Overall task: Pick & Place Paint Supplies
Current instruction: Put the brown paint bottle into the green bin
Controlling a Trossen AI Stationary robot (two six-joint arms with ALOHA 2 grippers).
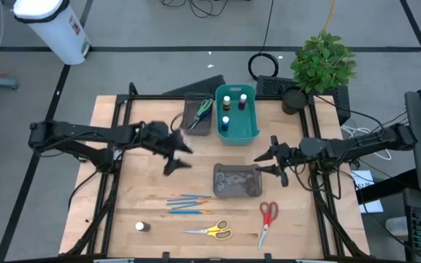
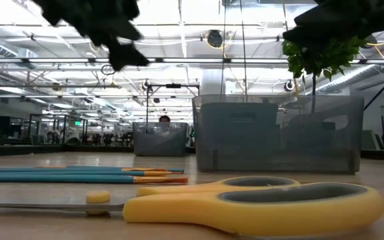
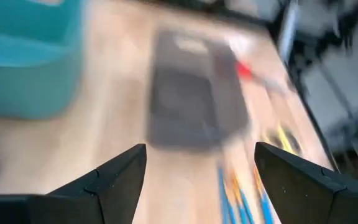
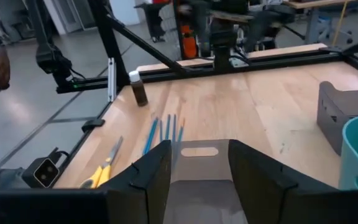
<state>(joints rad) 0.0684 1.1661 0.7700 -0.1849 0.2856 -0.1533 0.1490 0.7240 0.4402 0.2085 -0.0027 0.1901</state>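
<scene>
Lying on the table: the paint supplies, placed below by the empty dark grey tray (image 1: 237, 180) at mid-table.
Brushes: a few thin blue-and-orange brushes (image 1: 190, 203) are seen side by side just left of that tray and a little nearer the front edge; in the low view they (image 2: 85, 175) lie flat beyond the yellow scissors.
Yellow scissors: the yellow scissors (image 1: 212, 231) are laid in front of the tray, near the table's front edge; their handle (image 2: 259, 203) fills the low view's foreground.
Red scissors: the red scissors (image 1: 267, 217) are laid in front of the tray's right end.
Loose bottle: one white-capped paint bottle (image 1: 142, 227) is stood well to the tray's left, near the front edge; it (image 4: 138, 88) is seen upright in the right wrist view.
Binned bottles: several paint bottles (image 1: 226, 107) are held in the teal plastic bin (image 1: 253, 131) just behind the tray.
Second tray: green scissors (image 1: 202, 111) are seen in another dark grey tray (image 1: 189, 128) at the bin's left.
Left gripper: the left gripper (image 1: 183, 155) is held above the table left of the tray, fingers spread and empty.
Right gripper: the right gripper (image 1: 267, 162) is poised just right of the tray, fingers parted, nothing held.
</scene>
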